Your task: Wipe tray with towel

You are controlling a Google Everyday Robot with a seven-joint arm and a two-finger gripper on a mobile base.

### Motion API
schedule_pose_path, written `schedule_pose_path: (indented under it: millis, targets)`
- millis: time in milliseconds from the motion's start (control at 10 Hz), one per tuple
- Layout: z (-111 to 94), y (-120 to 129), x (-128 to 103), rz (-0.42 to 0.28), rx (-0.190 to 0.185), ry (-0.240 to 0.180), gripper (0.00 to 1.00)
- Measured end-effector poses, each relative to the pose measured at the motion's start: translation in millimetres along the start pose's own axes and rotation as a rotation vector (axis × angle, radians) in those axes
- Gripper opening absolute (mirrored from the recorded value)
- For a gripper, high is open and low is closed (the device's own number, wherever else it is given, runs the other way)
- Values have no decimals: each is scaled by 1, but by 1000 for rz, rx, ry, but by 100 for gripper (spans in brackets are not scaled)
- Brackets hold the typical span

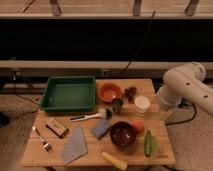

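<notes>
A green tray (68, 93) sits at the back left of the wooden table (50, 155). It looks empty. A grey-blue towel (75, 145) lies flat near the table's front edge, left of centre, below the tray. My white arm (187, 87) reaches in from the right. Its gripper (165, 113) hangs at the table's right edge, beside a white cup (142, 105), far from both the towel and the tray.
Between gripper and towel stand an orange bowl (109, 92), grapes (131, 93), a metal cup (117, 105), a brush (90, 116), a blue sponge (101, 128), a dark bowl (123, 134), an orange fruit (138, 126), a cucumber (148, 143) and a banana (115, 160). A fork (41, 139) and a small box (57, 128) lie at the left.
</notes>
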Motion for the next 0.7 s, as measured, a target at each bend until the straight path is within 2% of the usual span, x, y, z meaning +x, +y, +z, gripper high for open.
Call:
schedule_pose_path:
  millis: [200,300,500,700]
  targets:
    - [2,-2,-46,-80,3,-28,65]
    - [5,-4,-80,-140,3,-46,65]
    - [10,-5,-122,-212,0,-70,65]
    - [24,-2,-177,-310,-14,-102,65]
